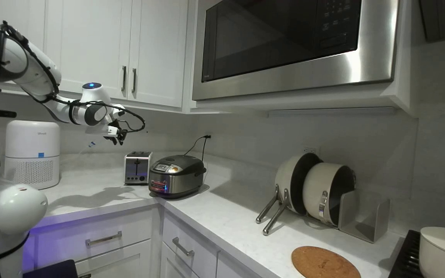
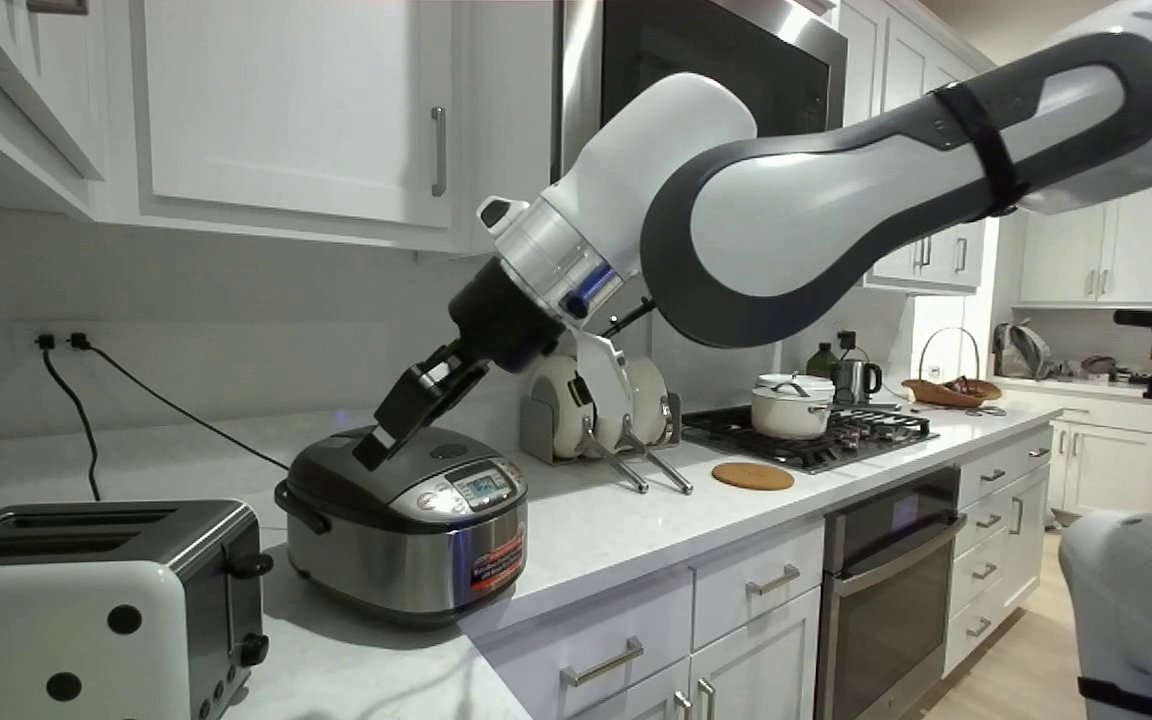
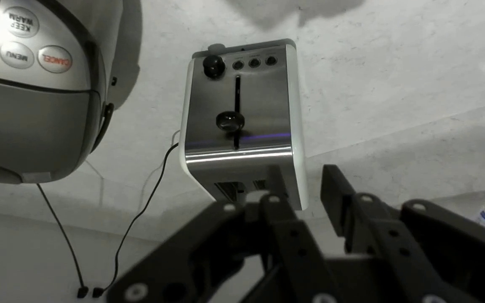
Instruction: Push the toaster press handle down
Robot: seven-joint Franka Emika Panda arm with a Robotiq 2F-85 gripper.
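Observation:
The toaster is silver with white sides and stands upright on the counter; it shows in both exterior views. Its black press handle sits in the upper part of the front slot, and it also shows in an exterior view. A round black knob is low on the front. My gripper is partly open, with nothing between its fingers. It hangs in the air above the toaster's level, apart from the handle; it shows in both exterior views.
The round steel rice cooker stands close beside the toaster. A white air purifier stands on its other side. Black cords run from the wall outlet behind. Wall cabinets hang above the counter. Pans stand further along.

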